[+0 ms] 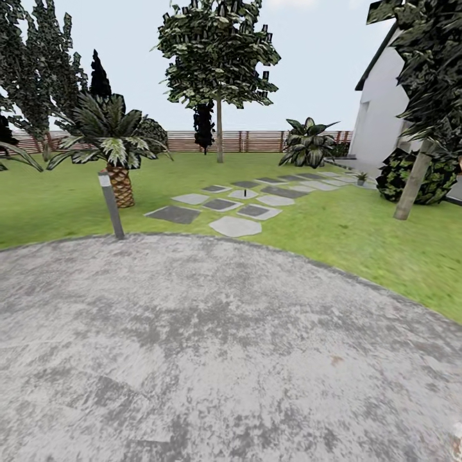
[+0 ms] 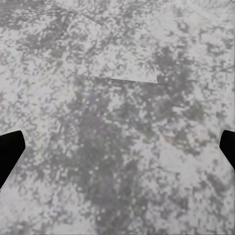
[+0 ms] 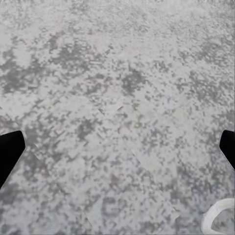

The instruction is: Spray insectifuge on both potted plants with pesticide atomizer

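I look across the garden from a round grey stone paving [image 1: 212, 346] toward green lawn [image 1: 359, 231]. One small potted plant [image 1: 362, 177] stands far off by the white house. A tiny dark upright thing [image 1: 245, 192] stands on a stepping slab, too small to tell whether it is the pesticide atomizer. In the left wrist view my left gripper [image 2: 117, 152] is open over bare paving, its black fingertips [image 2: 10, 149] wide apart. My right gripper [image 3: 117, 152] is open too, nothing between its fingertips [image 3: 10, 149].
Stepping slabs [image 1: 234, 226] lead across the lawn toward the house [image 1: 385, 115]. A short grey post [image 1: 111, 205] stands at the paving's edge beside a palm [image 1: 119, 151]. A tree trunk [image 1: 412, 186] and dark bush [image 1: 417, 176] are at right. A brown slat fence [image 1: 256, 141] closes the back.
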Available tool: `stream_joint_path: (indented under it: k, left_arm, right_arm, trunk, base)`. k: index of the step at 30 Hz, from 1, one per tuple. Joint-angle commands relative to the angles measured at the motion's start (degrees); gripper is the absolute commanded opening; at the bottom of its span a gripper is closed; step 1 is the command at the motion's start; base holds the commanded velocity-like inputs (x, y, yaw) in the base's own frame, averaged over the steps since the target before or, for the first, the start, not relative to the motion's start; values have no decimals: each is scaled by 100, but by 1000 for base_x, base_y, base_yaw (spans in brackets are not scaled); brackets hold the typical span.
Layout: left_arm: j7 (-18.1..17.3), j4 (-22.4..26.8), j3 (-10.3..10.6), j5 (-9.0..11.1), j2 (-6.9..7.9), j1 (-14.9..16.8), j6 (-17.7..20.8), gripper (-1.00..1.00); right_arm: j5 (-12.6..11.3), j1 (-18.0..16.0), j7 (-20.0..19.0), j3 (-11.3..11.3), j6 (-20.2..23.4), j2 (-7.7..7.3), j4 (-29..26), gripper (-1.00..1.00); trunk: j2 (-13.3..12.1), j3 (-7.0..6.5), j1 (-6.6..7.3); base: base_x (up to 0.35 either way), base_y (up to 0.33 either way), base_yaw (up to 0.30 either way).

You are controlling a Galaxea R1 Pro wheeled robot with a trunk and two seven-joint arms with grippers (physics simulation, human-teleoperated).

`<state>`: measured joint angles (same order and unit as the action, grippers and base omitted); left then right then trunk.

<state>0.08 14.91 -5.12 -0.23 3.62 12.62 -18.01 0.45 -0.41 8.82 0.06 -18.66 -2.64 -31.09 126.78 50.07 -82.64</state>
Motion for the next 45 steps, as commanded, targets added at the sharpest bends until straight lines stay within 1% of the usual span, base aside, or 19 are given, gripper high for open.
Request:
stream_joint_path:
  k: [1,45]
  left_arm:
    - [1,-5,-15,-3,-1,3,-19,100]
    - [1,-5,-15,-3,-1,3,-18,100]
  right_arm:
    - [6,-3,14,2,-16,0,5,100]
    - [8,-3,14,3,-16,0,6,100]
  trunk:
    - [2,5,-2]
    - [2,5,-2]
  base:
    - [339,0,0]
    - [339,0,0]
